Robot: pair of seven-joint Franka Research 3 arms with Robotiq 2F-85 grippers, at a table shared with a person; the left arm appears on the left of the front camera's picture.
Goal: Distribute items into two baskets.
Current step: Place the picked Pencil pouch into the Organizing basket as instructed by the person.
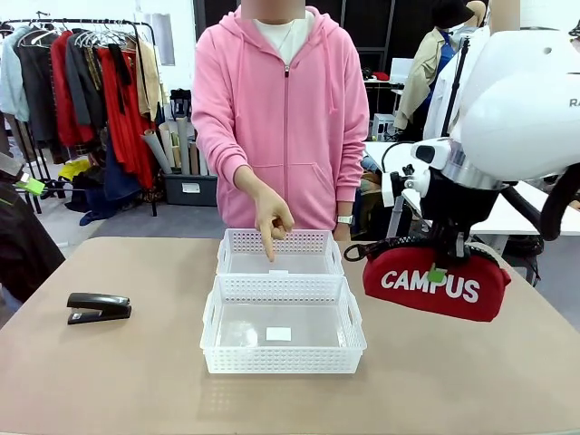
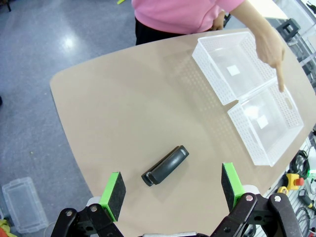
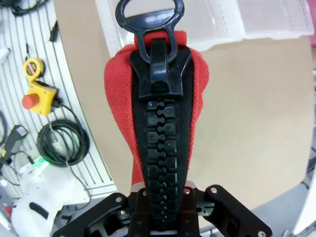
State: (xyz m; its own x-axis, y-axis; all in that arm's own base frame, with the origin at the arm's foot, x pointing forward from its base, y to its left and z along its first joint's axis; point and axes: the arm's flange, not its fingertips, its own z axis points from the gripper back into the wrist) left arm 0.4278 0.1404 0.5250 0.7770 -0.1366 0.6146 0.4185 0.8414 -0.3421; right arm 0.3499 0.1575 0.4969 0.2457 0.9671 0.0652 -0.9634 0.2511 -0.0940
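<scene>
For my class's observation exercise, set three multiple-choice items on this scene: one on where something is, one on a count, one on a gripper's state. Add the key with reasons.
1. Where is the black stapler?
A. In the near basket.
B. In the person's hand.
C. On the table, to the robot's left of the baskets.

2. How many white baskets stand on the table?
A. One.
B. Two.
C. Three.

3. What is the right gripper doing?
A. Shut on the red pouch, holding it above the table.
B. Open over the stapler.
C. Resting inside a basket.

Key:
1 C: it lies on bare tabletop, apart from both baskets.
2 B: a near basket and a far basket stand one behind the other.
3 A: it clamps the pouch along its zipper edge, clear of the table.
</scene>
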